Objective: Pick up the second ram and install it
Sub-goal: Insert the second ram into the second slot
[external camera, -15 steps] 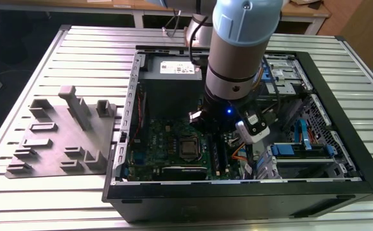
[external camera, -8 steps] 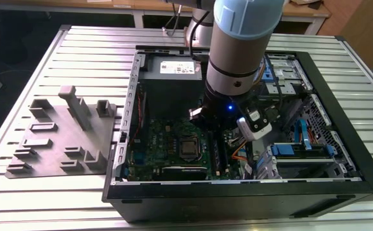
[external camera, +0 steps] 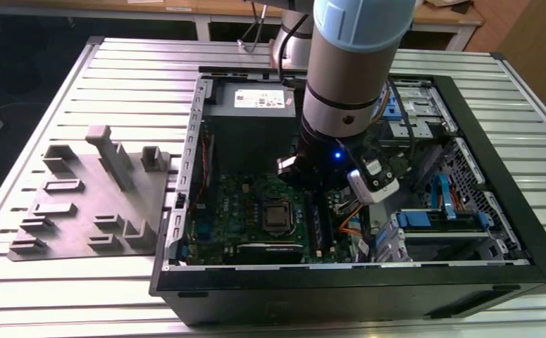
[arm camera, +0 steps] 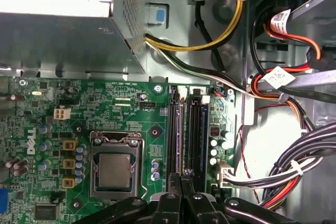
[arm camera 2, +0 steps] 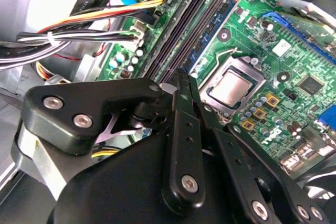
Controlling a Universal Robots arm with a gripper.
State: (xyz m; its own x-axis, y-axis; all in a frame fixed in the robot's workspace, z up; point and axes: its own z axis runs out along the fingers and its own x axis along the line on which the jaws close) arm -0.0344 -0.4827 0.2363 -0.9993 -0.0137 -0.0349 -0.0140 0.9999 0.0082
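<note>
My gripper [arm camera: 181,179] is down inside the open computer case [external camera: 498,211], over the green motherboard [arm camera: 105,108]. Its black fingers are shut tip to tip, and I see nothing between them. The tips [arm camera 2: 181,74] stand over the middle of the long memory slots [arm camera: 195,129]. A thin dark blue stick, which I take for the second ram [arm camera 2: 212,34], stands on edge in the slot nearest the CPU socket [arm camera: 113,171]. It lies in line with my fingertips. Whether the tips touch it is hidden by the fingers.
Cable bundles [arm camera: 294,161] run beside the slots. The power supply box [arm camera: 63,24] sits past the board's far edge. A blue drive bay [external camera: 442,218] fills the case's corner at the exterior view's right. A grey part holder [external camera: 94,204] lies on the slatted table at that view's left.
</note>
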